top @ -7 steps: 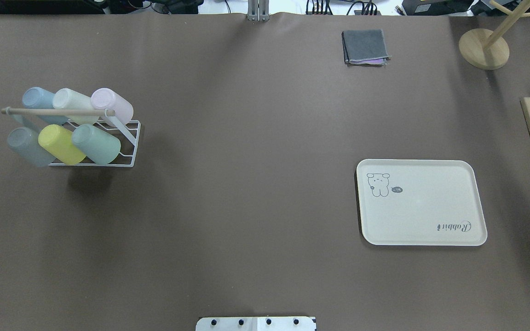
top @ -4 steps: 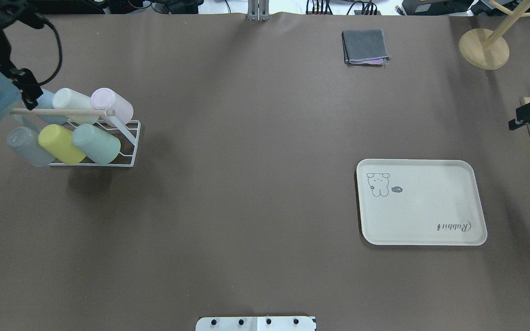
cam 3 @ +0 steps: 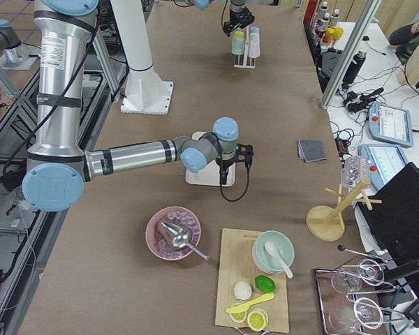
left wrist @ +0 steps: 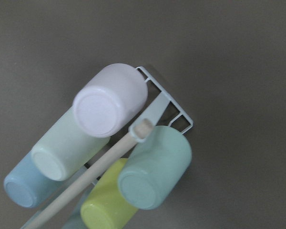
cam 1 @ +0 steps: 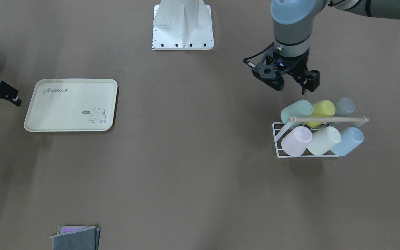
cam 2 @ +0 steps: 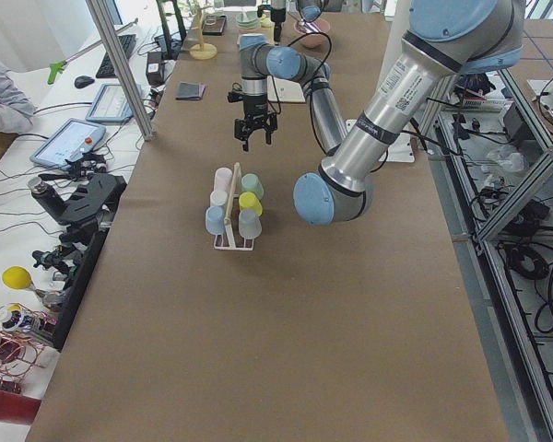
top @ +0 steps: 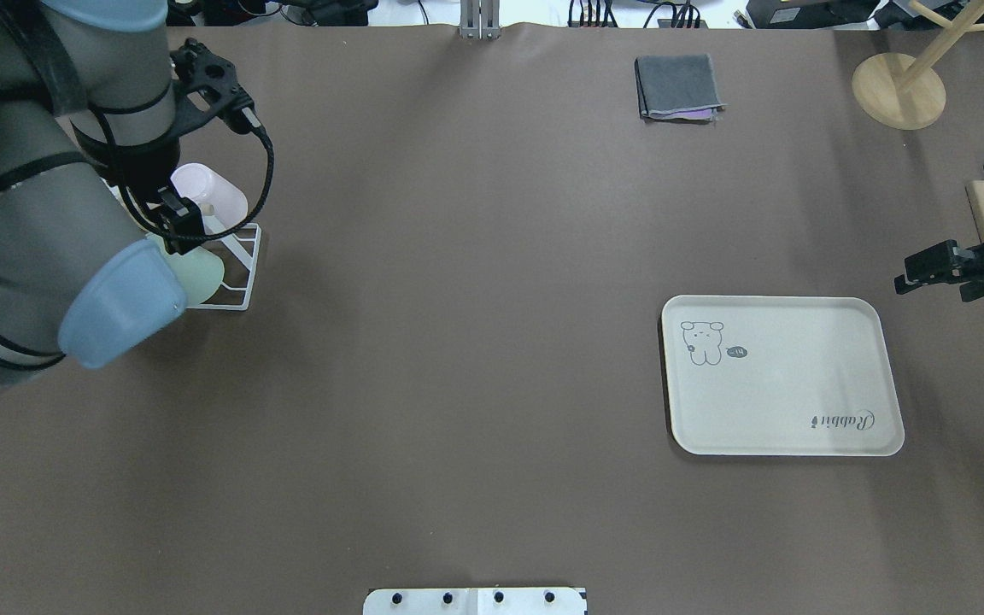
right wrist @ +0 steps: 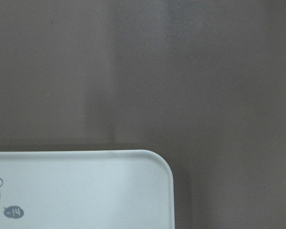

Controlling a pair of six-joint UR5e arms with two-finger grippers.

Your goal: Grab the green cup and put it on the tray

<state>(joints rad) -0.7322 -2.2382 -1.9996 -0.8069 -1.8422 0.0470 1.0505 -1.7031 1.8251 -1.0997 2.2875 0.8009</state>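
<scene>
Green cup [left wrist: 155, 174]: matte mint tumbler, no handle, lying tilted with its base outward. It sits in the end slot of the white wire rack [cam 1: 278, 139], touching the yellow cup [left wrist: 107, 206].

Left pincer [cam 2: 256, 140] hovers over the rack, released. Right pincer [top: 936, 278] is released, just beside the tray [top: 782, 397] rim.

Broad counter [top: 458, 359] separates rack and tray.

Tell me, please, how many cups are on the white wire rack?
6. In the front-facing view, the upper row holds the green cup, yellow cup and grey cup; the lower row holds the pink cup, cream cup and blue cup. None seems hidden.
</scene>
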